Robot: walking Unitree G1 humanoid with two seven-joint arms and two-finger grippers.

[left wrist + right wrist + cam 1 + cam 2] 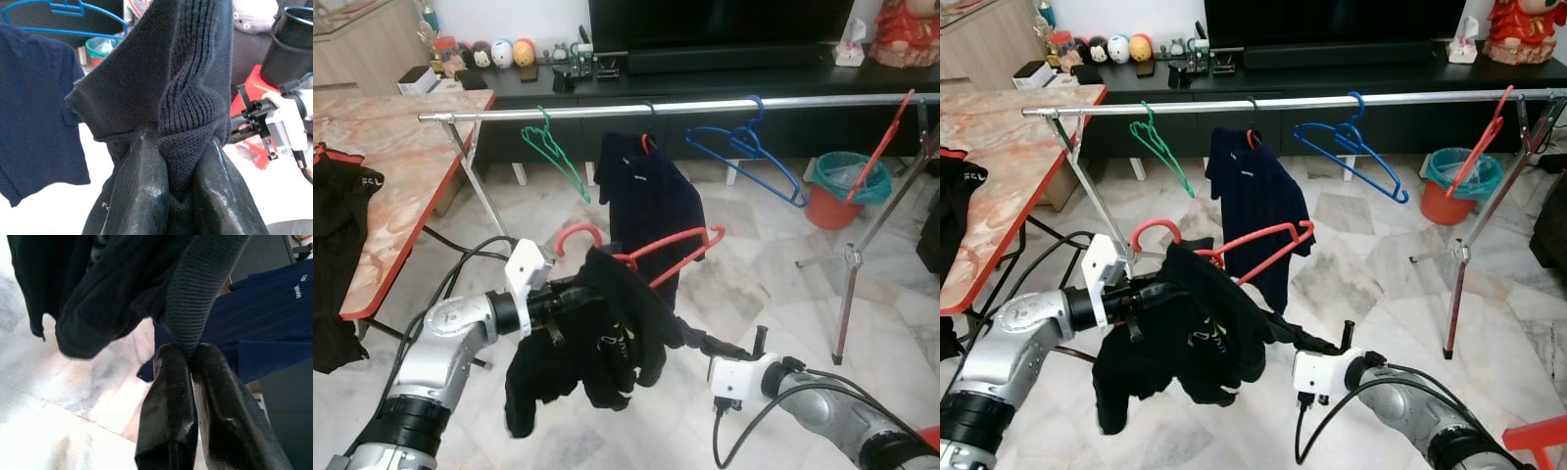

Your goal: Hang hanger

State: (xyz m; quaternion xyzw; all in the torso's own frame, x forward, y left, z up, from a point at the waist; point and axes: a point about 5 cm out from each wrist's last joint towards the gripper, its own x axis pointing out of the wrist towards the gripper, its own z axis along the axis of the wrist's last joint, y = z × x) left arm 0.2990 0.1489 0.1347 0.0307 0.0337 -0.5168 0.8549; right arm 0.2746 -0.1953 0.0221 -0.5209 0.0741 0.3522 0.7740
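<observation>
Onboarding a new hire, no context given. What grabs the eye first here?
The black garment bunched on a red hanger, held up in front of the robot: the left gripper clamps its knit fabric and the right gripper pinches a ribbed edge. Behind, the metal rail carries a navy shirt.

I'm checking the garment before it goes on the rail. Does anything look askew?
Yes. The black garment is bunched in a heap over one end of the red hanger, which sits tilted, its other arm bare. The left gripper and right gripper each pinch a fold of it.
</observation>
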